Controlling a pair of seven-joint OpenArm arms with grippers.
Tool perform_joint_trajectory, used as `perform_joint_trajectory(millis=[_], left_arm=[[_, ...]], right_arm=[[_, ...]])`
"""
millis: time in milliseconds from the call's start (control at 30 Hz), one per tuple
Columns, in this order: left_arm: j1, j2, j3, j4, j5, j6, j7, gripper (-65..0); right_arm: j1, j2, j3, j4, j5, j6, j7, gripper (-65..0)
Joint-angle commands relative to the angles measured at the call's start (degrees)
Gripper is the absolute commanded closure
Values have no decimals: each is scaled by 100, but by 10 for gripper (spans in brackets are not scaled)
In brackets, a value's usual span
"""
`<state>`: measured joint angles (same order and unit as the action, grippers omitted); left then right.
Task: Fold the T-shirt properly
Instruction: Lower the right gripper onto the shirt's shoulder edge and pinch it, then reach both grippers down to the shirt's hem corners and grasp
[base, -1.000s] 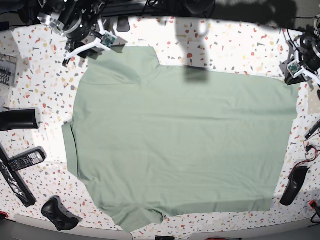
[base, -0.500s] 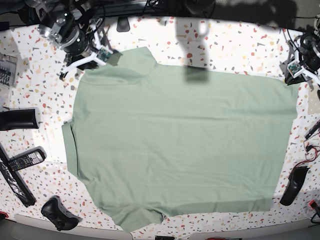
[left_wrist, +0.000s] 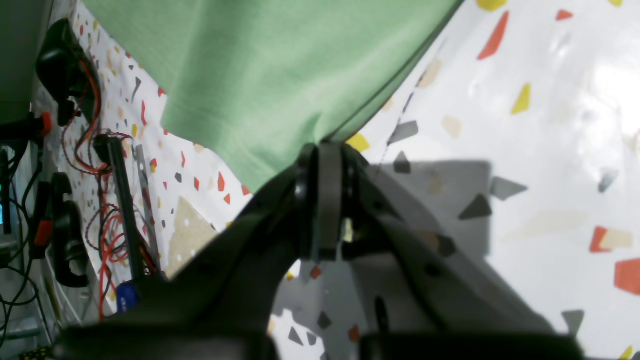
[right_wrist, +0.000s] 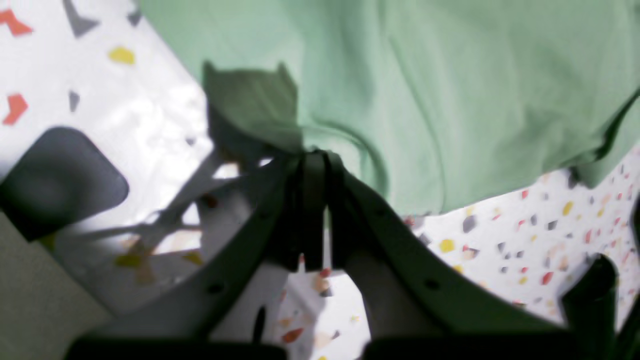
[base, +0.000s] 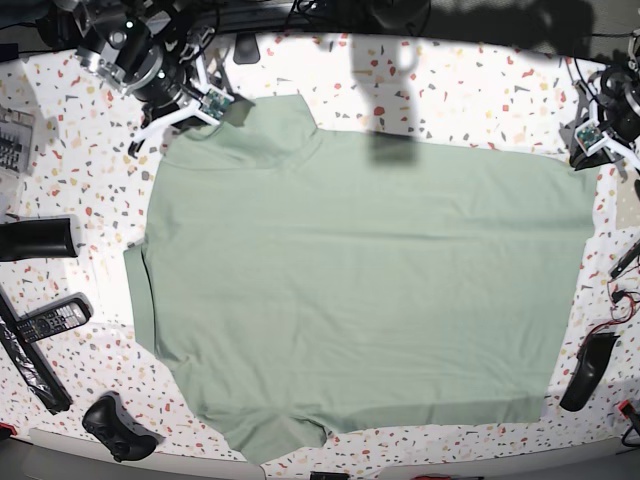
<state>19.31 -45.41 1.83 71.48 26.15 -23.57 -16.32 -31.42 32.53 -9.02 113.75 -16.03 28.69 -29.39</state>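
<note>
Base view, starting at its left edge: a black cylinder lies on the speckled table, with a remote control below it and a black game controller near the bottom corner. At upper left the right gripper sits at the top corner of the T-shirt (this arm is on the base view's left, though it is the robot's right). The shirt itself is spread flat and nearly fills the middle of the table, pale green, one sleeve jutting up at the top left and another down at the bottom left. At the far right edge the left gripper rests at the shirt's upper right corner, and a dark curved object lies lower down, just off the cloth.

In the right wrist view the right gripper has its jaws pressed together, with the T-shirt edge bunched into small folds right at the tips; the cloth appears pinched between them.

In the left wrist view the left gripper is likewise closed, its tips meeting on the hemmed corner of the T-shirt, while red wires tangle at the left.
</note>
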Motion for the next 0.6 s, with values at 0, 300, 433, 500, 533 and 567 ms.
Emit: perform_joint_trajectory(millis=[0, 300, 433, 500, 533, 567], left_arm=[[-28, -98, -26, 28, 17, -63, -24, 0], [-118, -101, -28, 28, 17, -7, -24, 0], [-308, -109, -26, 28, 17, 181, -28, 0], [-435, -118, -26, 28, 15, 179, -31, 0], [-498, -127, -26, 28, 15, 179, -35, 0], [-560, -131, -26, 28, 15, 179, -46, 0]], right_arm=[[24, 63, 31, 116, 22, -125, 90, 0], [463, 61, 31, 114, 780, -424, 87, 0], [813, 55, 31, 94, 1165, -424, 66, 0], [1032, 13, 31, 39, 1379, -426, 59, 0], [1145, -26, 31, -15, 1469, -424, 55, 0], [1259, -79, 31, -76, 1499, -424, 42, 0]])
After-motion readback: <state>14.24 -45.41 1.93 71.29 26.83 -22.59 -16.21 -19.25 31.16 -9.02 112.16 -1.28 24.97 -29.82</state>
